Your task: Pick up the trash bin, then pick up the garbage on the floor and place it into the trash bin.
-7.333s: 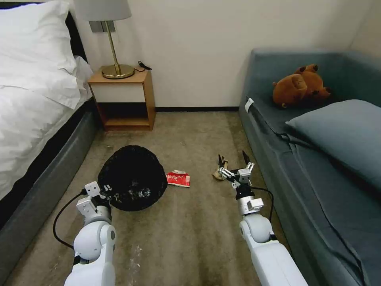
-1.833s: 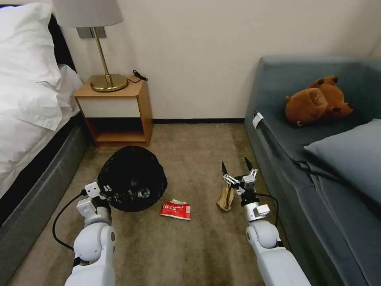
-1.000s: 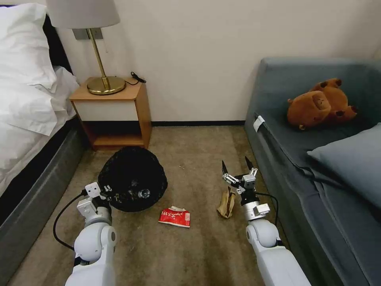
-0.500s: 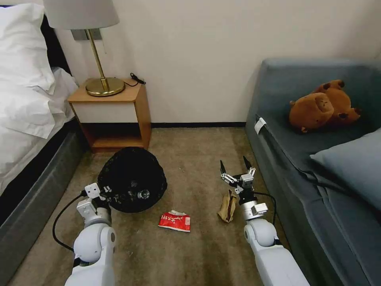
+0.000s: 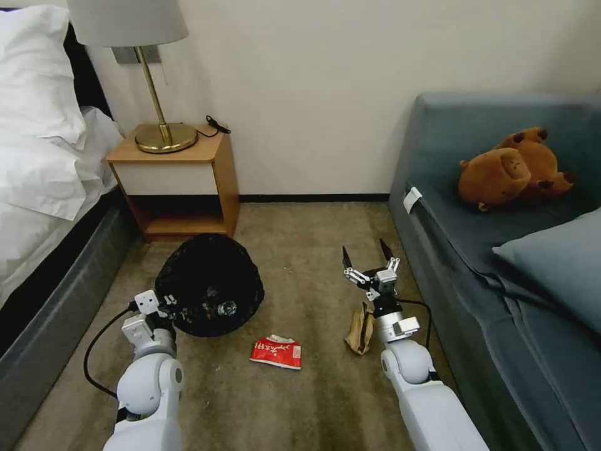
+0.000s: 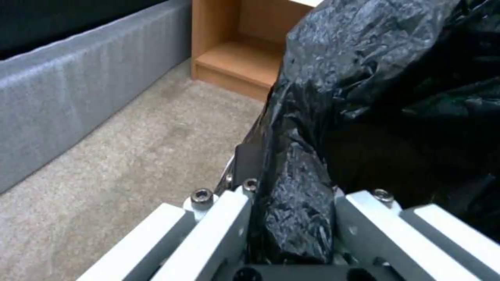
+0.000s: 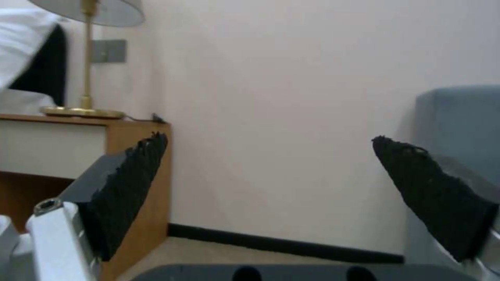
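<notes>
My left gripper (image 5: 172,307) is shut on the rim of the trash bin (image 5: 210,282), whose crinkled black bag (image 6: 365,117) hides the bin's body; small litter glints inside it. On the carpet lie two pieces of garbage: a red-and-white crumpled packet (image 5: 275,351) just right of the bin, and a tan-brown scrap (image 5: 359,329) beside my right wrist. My right gripper (image 5: 364,255) hangs open above the carpet beyond the scrap, its black fingertips (image 7: 130,183) spread wide and pointing at the wall, with nothing between them.
A wooden nightstand (image 5: 181,178) with a brass lamp (image 5: 159,134) stands against the wall behind the bin. A bed (image 5: 44,188) borders the left, a grey sofa (image 5: 501,250) with a brown plush toy (image 5: 510,169) the right. Open carpet (image 5: 300,238) lies between.
The view has shifted as the robot drove forward; the packet and scrap now lie nearer. My right gripper has stayed at the same height. The left gripper still holds the bin.
</notes>
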You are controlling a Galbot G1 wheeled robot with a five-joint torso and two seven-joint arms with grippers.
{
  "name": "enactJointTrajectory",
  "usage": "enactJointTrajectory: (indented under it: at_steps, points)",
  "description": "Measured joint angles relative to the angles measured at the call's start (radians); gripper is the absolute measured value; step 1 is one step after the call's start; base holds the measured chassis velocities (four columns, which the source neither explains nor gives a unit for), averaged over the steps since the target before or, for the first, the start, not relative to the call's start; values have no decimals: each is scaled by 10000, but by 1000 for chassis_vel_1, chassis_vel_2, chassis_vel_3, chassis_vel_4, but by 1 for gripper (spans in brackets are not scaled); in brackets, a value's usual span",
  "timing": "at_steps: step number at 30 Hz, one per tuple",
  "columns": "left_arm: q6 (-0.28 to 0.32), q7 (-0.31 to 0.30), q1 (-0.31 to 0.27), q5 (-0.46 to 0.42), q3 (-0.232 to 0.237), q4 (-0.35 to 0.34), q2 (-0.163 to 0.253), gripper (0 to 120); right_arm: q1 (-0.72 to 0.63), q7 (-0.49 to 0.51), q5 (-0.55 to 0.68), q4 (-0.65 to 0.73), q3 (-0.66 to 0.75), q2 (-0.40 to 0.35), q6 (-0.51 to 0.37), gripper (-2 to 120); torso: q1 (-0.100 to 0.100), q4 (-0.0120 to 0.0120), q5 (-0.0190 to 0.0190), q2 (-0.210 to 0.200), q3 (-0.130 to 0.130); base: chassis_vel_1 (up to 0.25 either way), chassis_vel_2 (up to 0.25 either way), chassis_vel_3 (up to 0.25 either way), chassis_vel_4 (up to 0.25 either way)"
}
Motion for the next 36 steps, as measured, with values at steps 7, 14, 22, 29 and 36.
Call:
enactJointTrajectory:
  at_steps: [7, 14, 22, 29, 36]
  points:
    - [0, -1, 12, 0, -11, -25, -9, 2, 130, 1362, 294, 504, -401, -298, -2218, 100, 0, 0, 0, 0, 1, 0, 0, 0, 0]
    - [0, -12, 14, 17, 12, -14, -76, 2, 172, 2292, 1778, 1306, -825, -455, -4936, 100, 0, 1, -1, 0, 0, 0, 0, 0, 0]
    - [0, -20, 12, 8, -32, -53, -89, 2, 259, 3468, 3504, 1316, -918, -459, -9016, 100, 0, 0, 0, 0, 0, 0, 0, 0, 0]
    - [0, -67, 20, -58, -9, -52, -113, 2, 411, 3683, 3775, 497, -1030, -439, -9962, 100, 0, 0, 0, 0, 0, 0, 0, 0, 0]
    - [9, -71, 67, -80, -23, -73, -109, 2, 576, 3019, 3451, -737, -1070, -218, -9930, 100, 0, 0, 0, 0, 0, 0, 0, 0, 0]
